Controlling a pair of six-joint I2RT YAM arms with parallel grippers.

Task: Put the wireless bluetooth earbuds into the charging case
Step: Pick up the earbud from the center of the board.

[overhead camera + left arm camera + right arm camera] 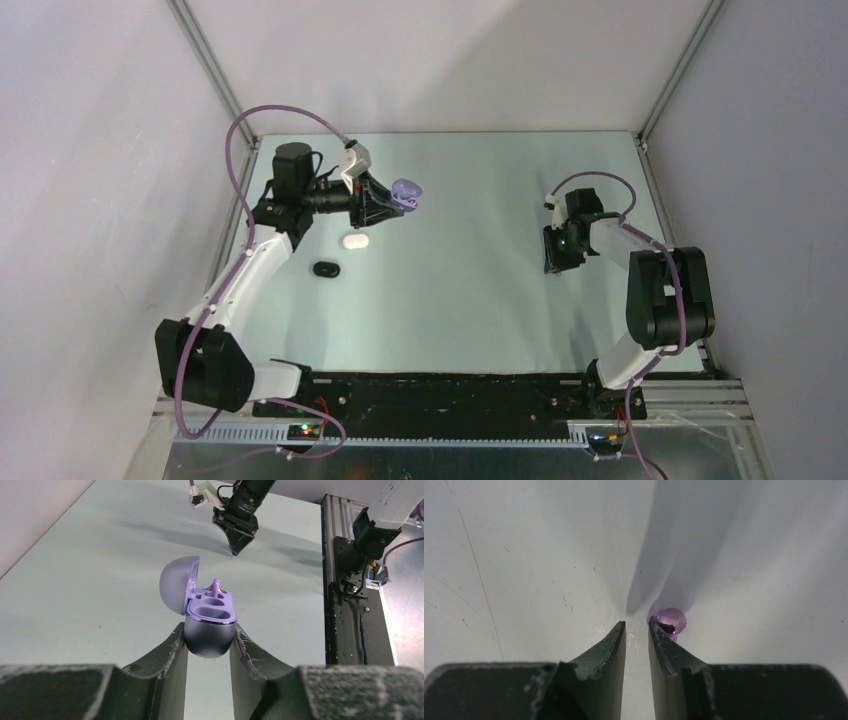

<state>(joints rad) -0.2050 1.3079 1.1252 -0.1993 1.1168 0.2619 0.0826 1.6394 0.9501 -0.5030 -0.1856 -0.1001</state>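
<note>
The lavender earbud (671, 620) is lying on the desk (524, 555), touching the outer face of one finger of the right gripper (636, 625) rather than sitting in the gap. That gripper's jaws are standing narrowly apart, with only bare desk showing between them, so it is gripping nothing.

To do this pick well, the gripper is needing more spread and a sideways shift toward the bud, so that the bud is sitting centred before the fingers close. The bud looks glossy and rounded, so a skewed pinch is likely to squirt it away.

Well apart, on the far left of the desk, the left gripper (208, 632) is clamping the lavender charging case (212, 607) by its body, with the lid hinged open. A second bud (215, 586) seems to be sitting in the far socket. The near socket is showing empty, so that is where this bud is probably going, tip first.

A white case (355, 241) and a black case (326, 269) are lying closed beside the left arm.
</note>
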